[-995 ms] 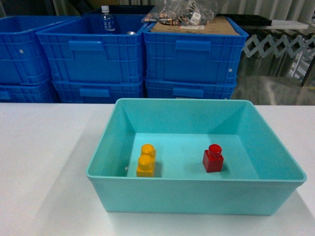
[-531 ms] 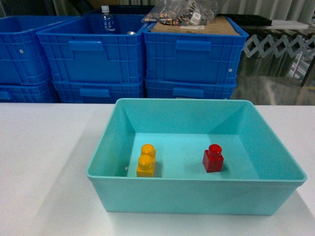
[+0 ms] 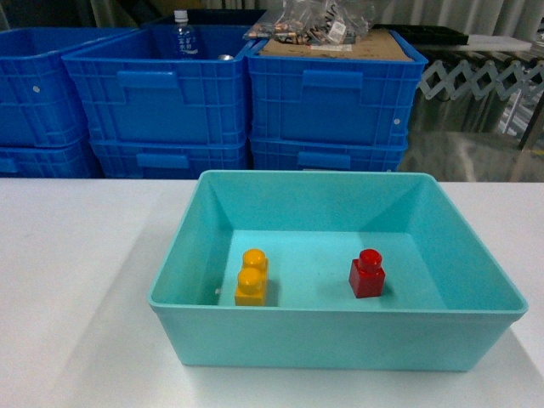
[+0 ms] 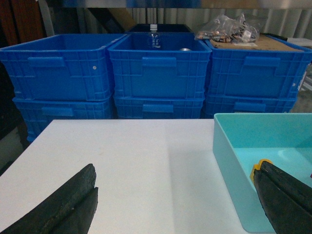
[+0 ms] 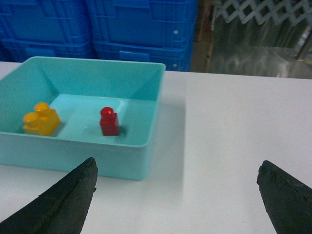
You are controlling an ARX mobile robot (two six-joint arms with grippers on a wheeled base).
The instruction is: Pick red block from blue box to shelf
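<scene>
Looking down from the head view, the red block (image 3: pixel 367 273) sits upright in the blue box (image 3: pixel 255 330), fractionally shifted in frame against a second ago, and the right arm has started moving. Left wrist view: left gripper (image 4: pixel 175 195) fingers spread wide, empty. Right wrist view: right gripper (image 5: pixel 178 195) likewise released, above the surface (image 5: pixel 234 126).

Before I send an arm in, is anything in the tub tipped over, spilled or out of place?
Nothing stands out. The red block stands upright, stud up, on the floor of the blue box, apart from the orange-yellow brick, which is also upright. The box sits flat on the white table.
</scene>
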